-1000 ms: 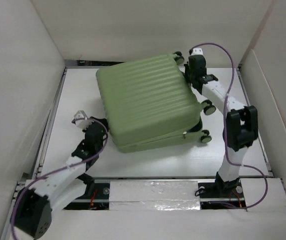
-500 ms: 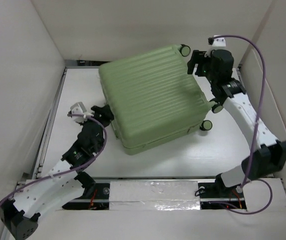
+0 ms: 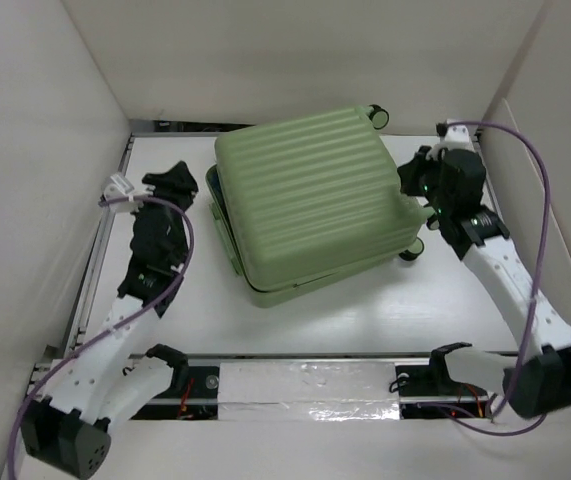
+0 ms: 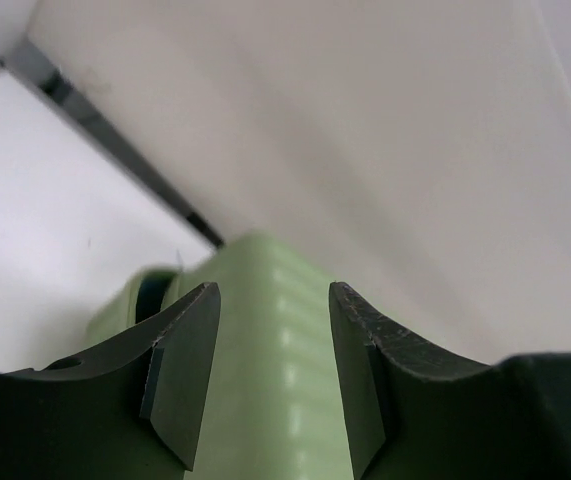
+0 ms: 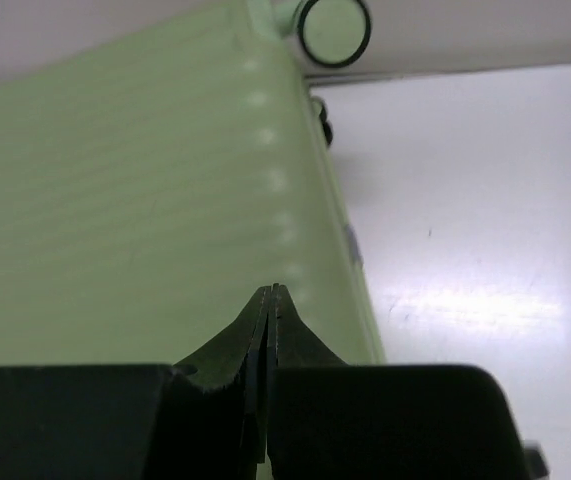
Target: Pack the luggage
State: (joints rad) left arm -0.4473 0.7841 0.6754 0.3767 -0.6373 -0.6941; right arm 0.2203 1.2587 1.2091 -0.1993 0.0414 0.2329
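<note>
The luggage, a light green ribbed suitcase, lies flat mid-table with its lid down; the lower shell peeks out along the left and near edges. My left gripper hovers just off its left side, open, and holds nothing. In the left wrist view the left gripper frames the green shell beyond its fingers. My right gripper is shut and empty at the case's right side. The right wrist view has the right gripper low over the ribbed shell.
White walls box in the table on the left, back and right. Black-and-green wheels stick out at the case's far corner and near right corner. A wheel also shows in the right wrist view. Purple cables trail off both arms.
The suitcase has slid a little to the right, lid down. My left gripper swung out to its far-left side and opened. My right gripper rose at the right side, shut as before.
</note>
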